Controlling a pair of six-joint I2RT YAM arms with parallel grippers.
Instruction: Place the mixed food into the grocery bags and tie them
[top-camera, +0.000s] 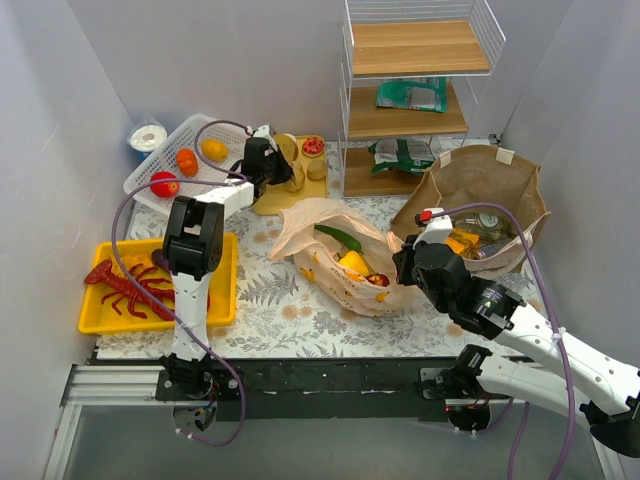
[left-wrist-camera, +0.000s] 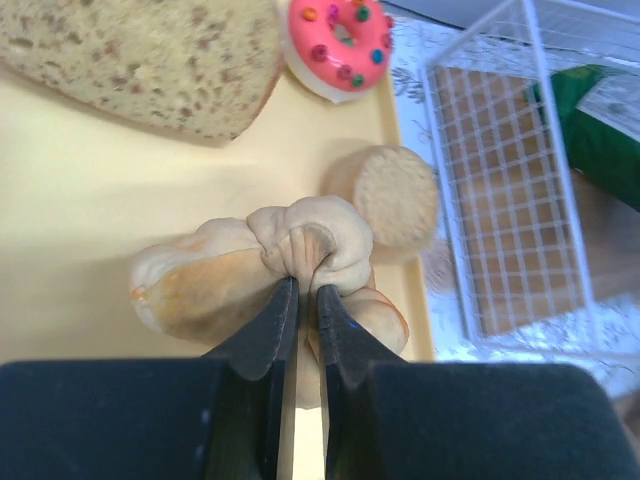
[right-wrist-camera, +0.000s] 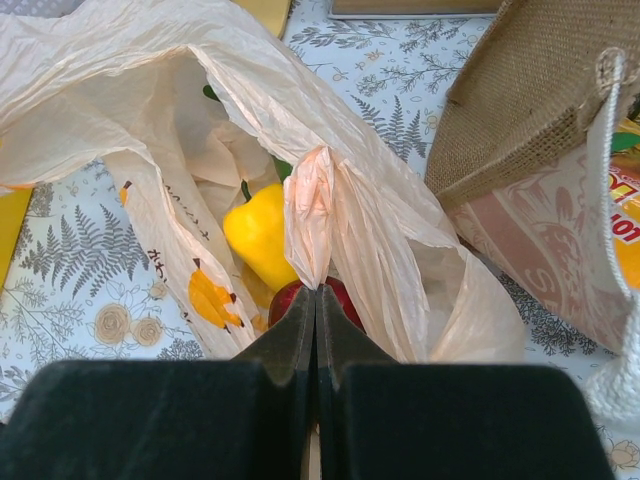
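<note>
Fingers of the left gripper (left-wrist-camera: 305, 290) are pressed together on a knotted bread roll (left-wrist-camera: 240, 275), pinching the knot at its middle. The roll is being lifted just above a yellow board (left-wrist-camera: 90, 200) at the back of the table. On the board are a seeded loaf (left-wrist-camera: 140, 60), a pink doughnut (left-wrist-camera: 340, 38) with coloured sprinkles, and a round bread slice (left-wrist-camera: 395, 195) that sits close to the roll. Just past the board's edge stands a white wire shelf (left-wrist-camera: 510, 150) with a green packet (left-wrist-camera: 600, 130) on it.

Fingers of the right gripper (right-wrist-camera: 317, 292) are closed flat against each other, nipping a fold at the rim of the thin peach plastic bag (right-wrist-camera: 330, 200). This bag lies open on the fern-print tablecloth (top-camera: 270, 300) in the middle of the table. Inside it are a yellow pepper (right-wrist-camera: 262, 235), a red apple (right-wrist-camera: 345, 297) half hidden behind the fingertips, and a green pepper (top-camera: 338, 237) seen from above.

Just to the right of it stands the brown bag (right-wrist-camera: 540, 110) with a white handle (right-wrist-camera: 608, 180). It holds an orange packet (top-camera: 462, 241) and a clear bottle (top-camera: 487, 222).

On the left side of the table, a yellow tray (top-camera: 225, 300) carries a red lobster (top-camera: 125, 285). Behind the tray, a white basket (top-camera: 178, 135) holds a tomato (top-camera: 164, 184), an orange (top-camera: 187, 161) and a lemon (top-camera: 214, 150).
</note>
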